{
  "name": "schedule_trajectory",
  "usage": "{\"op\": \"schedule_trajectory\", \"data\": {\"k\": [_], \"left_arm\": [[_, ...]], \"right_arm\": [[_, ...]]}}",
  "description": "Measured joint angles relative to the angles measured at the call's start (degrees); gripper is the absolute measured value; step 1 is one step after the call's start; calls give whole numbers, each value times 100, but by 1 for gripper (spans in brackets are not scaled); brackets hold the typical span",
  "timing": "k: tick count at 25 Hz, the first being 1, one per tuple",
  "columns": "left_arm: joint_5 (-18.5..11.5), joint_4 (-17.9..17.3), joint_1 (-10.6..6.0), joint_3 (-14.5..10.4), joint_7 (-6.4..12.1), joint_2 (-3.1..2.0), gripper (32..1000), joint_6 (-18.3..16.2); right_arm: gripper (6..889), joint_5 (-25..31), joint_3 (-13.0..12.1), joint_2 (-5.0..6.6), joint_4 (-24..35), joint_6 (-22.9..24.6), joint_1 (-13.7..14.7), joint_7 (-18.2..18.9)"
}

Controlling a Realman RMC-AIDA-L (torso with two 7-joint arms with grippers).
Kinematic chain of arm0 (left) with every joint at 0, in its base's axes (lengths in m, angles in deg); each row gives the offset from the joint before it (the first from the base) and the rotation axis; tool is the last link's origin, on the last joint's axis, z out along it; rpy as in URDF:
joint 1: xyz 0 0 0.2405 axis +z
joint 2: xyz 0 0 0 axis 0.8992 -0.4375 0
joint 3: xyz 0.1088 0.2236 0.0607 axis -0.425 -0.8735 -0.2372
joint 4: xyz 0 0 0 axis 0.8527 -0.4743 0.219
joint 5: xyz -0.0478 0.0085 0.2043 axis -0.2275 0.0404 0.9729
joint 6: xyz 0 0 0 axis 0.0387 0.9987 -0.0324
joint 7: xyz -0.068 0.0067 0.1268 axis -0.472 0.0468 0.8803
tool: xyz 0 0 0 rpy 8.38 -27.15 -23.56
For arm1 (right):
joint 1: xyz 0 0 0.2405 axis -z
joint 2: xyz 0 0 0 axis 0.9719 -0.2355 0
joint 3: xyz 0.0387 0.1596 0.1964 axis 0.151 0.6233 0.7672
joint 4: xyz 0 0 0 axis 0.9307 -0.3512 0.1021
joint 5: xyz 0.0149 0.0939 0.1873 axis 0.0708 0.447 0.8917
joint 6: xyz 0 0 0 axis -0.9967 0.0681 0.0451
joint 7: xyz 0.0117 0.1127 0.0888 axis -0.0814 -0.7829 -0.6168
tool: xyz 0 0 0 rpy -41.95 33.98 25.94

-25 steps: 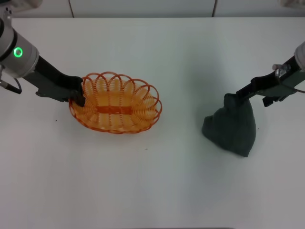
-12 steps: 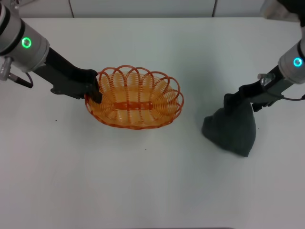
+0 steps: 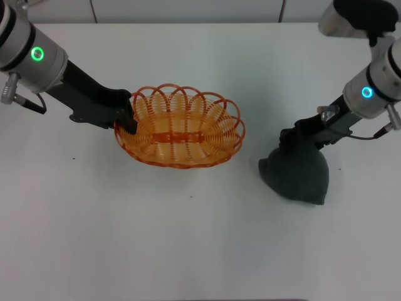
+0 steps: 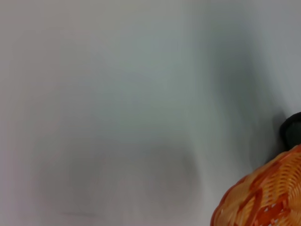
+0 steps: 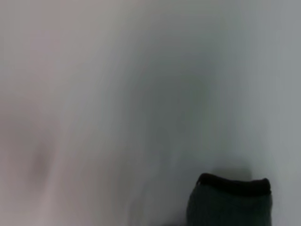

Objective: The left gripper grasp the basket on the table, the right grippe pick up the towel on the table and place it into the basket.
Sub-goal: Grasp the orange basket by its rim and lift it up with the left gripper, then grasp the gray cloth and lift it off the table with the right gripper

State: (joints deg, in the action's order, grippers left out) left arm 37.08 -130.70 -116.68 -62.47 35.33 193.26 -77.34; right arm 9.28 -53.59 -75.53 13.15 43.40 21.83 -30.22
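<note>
Here, left claw [image 3: 127, 119] clamped on basket [image 3: 180, 133] rim, right claw [image 3: 289, 139] open at towel [image 3: 294, 169] peak.

Both arms reached inward, only the left gripper clamped on its load.

The left gripper [image 3: 127, 119], on the arm with the green ring, came in low from the robot's left, its jaws closed on the basket [image 3: 182, 133] rim. The right gripper [image 3: 287, 139], below the cyan ring, angled down from the right, its jaws still open at the towel [image 3: 294, 170] top.
</note>
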Motion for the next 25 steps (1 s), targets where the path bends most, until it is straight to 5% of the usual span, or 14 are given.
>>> {"op": "schedule_trajectory", "data": {"k": [25], "left_arm": [[-14,27,7,23,13,-9,86,39]], "right_arm": [[190,17,65,-23,-102,25,38,-68]]}}
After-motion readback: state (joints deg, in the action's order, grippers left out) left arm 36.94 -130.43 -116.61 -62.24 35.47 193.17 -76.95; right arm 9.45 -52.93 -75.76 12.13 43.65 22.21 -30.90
